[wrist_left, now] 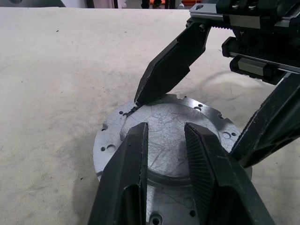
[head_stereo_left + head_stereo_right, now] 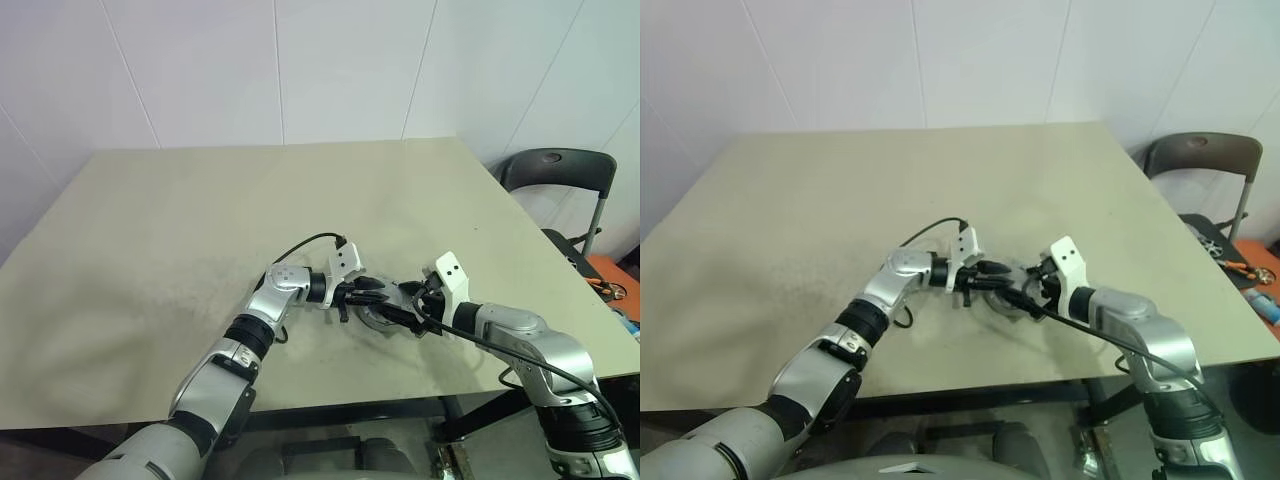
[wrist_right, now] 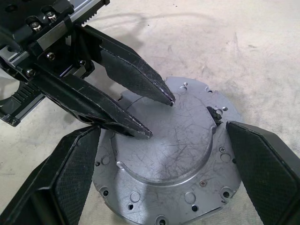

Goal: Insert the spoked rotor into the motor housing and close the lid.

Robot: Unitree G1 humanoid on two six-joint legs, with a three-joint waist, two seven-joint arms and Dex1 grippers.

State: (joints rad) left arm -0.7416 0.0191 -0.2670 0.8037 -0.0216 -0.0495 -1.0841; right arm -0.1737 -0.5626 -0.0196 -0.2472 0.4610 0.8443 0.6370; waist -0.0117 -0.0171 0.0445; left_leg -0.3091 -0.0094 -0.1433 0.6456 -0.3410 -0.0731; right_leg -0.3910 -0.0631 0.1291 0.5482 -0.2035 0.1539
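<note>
- The left end effector [image 3: 161, 117] has its two black fingers set narrow and empty, the tips hovering over or resting on the raised centre of the lid [image 3: 173, 150]; contact cannot be confirmed.
- The right end effector [image 3: 164, 180] is spread wide, one finger at either side of the lid's rim, straddling it without gripping.
- The lid lies flat, its scratched grey face up, its flange dotted with small holes and notches.
- It appears to sit on the motor housing [image 2: 378, 318], seen in the head views as a low silver body between the two wrists; the spoked rotor is presumably inside, though that is hidden.
- The stack sits near the front edge of the bench [image 2: 200, 220], which is otherwise bare; a chair [image 2: 560, 175] stands beyond its far right corner.
- Risk, as a judgement: if the wide fingers close off-centre they could push the lid sideways or tilt it, leaving it cocked on the housing.
- Left fingertips pressing off-centre could tip the opposite edge up.
- The two end effectors are close together, so any sideways move could make them collide.
</note>
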